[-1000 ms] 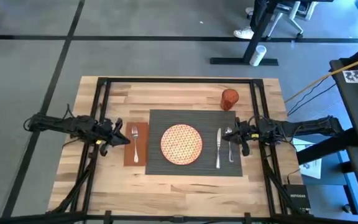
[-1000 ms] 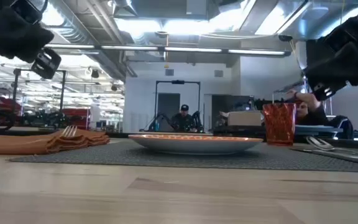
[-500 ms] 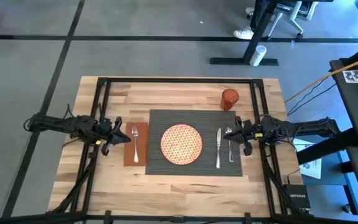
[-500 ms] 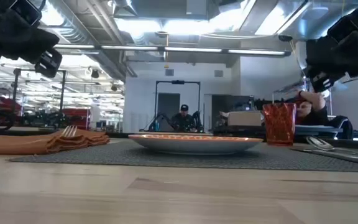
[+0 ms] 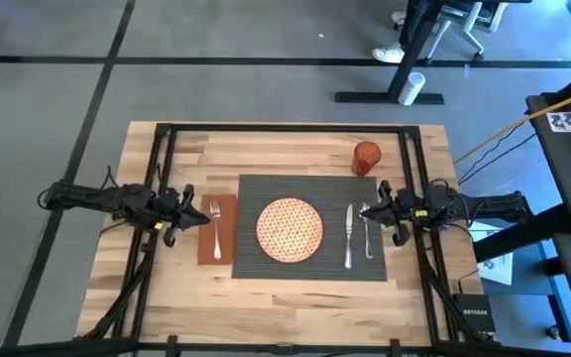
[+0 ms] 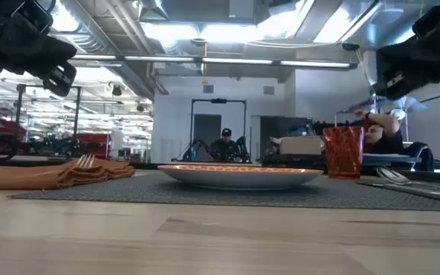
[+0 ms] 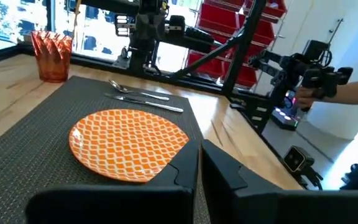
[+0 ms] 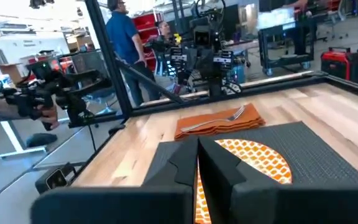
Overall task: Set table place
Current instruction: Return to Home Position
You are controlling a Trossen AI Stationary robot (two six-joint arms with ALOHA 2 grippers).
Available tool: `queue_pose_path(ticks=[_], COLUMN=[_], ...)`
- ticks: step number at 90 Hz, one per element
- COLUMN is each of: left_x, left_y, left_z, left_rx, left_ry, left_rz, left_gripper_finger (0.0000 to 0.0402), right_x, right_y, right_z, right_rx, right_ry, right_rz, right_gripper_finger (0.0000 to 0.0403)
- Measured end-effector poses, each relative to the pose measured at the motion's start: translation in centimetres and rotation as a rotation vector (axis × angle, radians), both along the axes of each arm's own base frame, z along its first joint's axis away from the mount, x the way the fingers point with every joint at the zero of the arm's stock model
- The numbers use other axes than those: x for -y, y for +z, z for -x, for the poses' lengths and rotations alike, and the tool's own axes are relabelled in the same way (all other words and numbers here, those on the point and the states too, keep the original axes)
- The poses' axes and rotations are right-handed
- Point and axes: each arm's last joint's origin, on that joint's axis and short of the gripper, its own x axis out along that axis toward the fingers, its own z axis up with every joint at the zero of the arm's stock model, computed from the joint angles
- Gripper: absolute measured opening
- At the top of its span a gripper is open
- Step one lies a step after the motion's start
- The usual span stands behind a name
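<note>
Orange-patterned round plate (image 5: 289, 229) sits on the grey ribbed placemat (image 5: 310, 268). Brown napkin (image 5: 226, 248) and silver fork (image 5: 214, 223) lie left of the plate; knife (image 5: 348, 238), spoon (image 5: 367, 233) and orange cup (image 5: 366, 158) lie right. I judge the setting done. Left gripper (image 5: 188, 214) and right gripper (image 5: 373, 214), pressed together and empty, flank the plate.

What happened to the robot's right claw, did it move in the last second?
Yes. In the high view the dark right gripper slid slightly rightward, away from the silver metal spoon, toward the light-wood table's right edge.
</note>
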Motion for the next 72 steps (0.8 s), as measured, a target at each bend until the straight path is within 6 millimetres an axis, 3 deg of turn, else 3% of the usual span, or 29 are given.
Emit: queue_pose_path(ticks=[26, 64, 72], left_x=[-0.01, -0.01, 0.00], left_y=[-0.02, -0.03, -0.03], left_z=[-0.01, -0.03, -0.03], left_rx=[-0.008, -0.014, -0.004], left_ry=[0.008, 0.010, 0.004], left_rz=[0.048, 0.078, 0.006], left_gripper_finger=[0.0000, 0.0000, 0.0000], right_x=[0.20, 0.20, 0.20], right_y=[-0.12, -0.12, -0.12], right_z=[-0.03, -0.03, -0.03], right_rx=[-0.028, -0.028, -0.028], right_ry=[-0.066, -0.066, -0.066], right_rz=[-0.138, -0.134, -0.133], right_gripper_finger=[0.0000, 0.0000, 0.0000])
